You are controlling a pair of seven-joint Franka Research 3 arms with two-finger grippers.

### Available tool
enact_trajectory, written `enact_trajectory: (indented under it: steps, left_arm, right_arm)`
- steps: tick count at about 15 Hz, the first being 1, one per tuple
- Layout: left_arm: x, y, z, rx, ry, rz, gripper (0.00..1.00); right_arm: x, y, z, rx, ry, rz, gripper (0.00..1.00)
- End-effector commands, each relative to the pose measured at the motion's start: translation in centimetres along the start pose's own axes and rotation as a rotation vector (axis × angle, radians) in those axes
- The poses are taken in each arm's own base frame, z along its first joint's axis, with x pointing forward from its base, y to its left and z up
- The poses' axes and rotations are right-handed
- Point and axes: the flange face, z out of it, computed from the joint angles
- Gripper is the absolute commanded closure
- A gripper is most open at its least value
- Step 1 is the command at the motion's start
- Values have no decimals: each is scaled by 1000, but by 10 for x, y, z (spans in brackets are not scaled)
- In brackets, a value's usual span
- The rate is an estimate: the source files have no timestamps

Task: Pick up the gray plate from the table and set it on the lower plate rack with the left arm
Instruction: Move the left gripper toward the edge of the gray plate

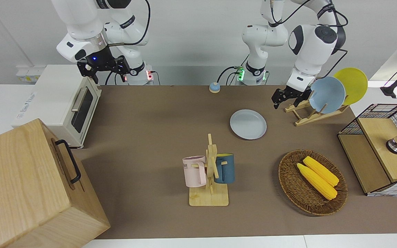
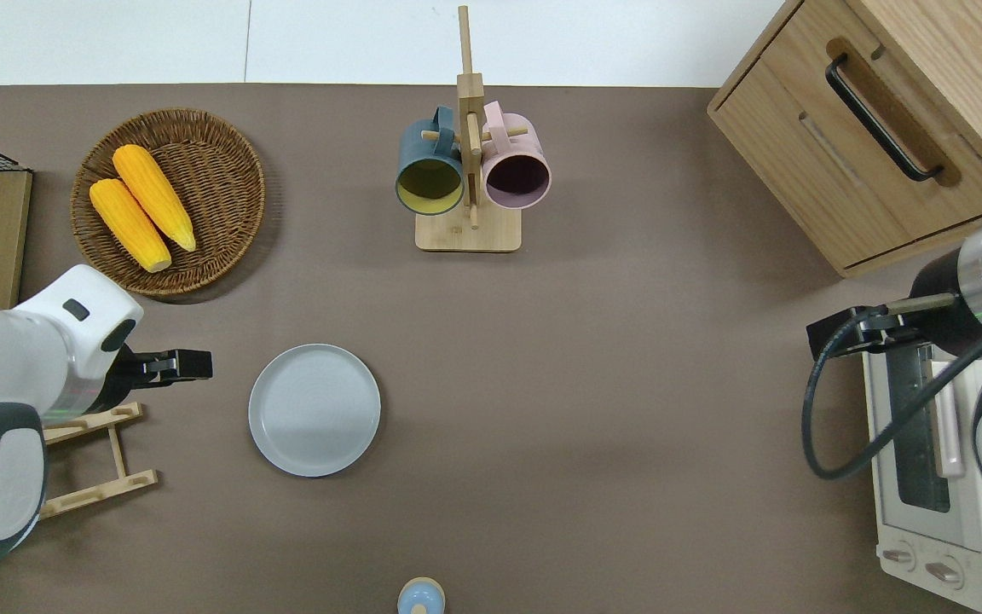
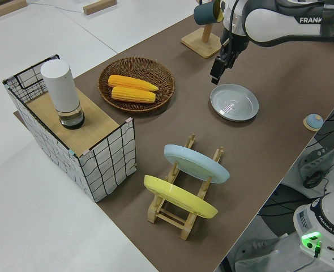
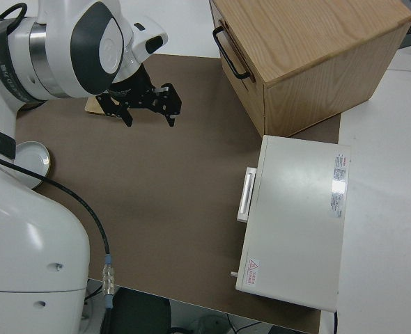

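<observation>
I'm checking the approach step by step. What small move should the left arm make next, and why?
Probably carry the left gripper sideways over the gray plate's rim, then lower. The plate lies flat and untouched on the table, and the gripper hangs empty between it and the lower plate rack.

Legible text: "FRANKA" printed on the left arm link, left side view, followed by partly cut letters. "FRANKA EMIKA" on the arm base at the tabletop edge nearest that camera. Pink mug carries lettering, unreadable. Toaster oven labels unreadable.
</observation>
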Motion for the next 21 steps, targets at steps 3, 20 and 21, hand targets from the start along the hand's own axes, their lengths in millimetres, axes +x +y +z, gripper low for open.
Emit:
enact_trajectory:
  steps: [3, 20, 21]
  left_arm:
    - [-41, 3, 49, -11, -20, -72, 2]
    - [-55, 23, 162, -10, -44, -117, 13]
    - [-55, 23, 162, -10, -44, -117, 13]
  right_arm:
    - [-2, 2, -3, -7, -3, 15, 17]
    - [-2, 2, -3, -6, -1, 15, 17]
    - [-2, 2, -3, -6, -1, 15, 17]
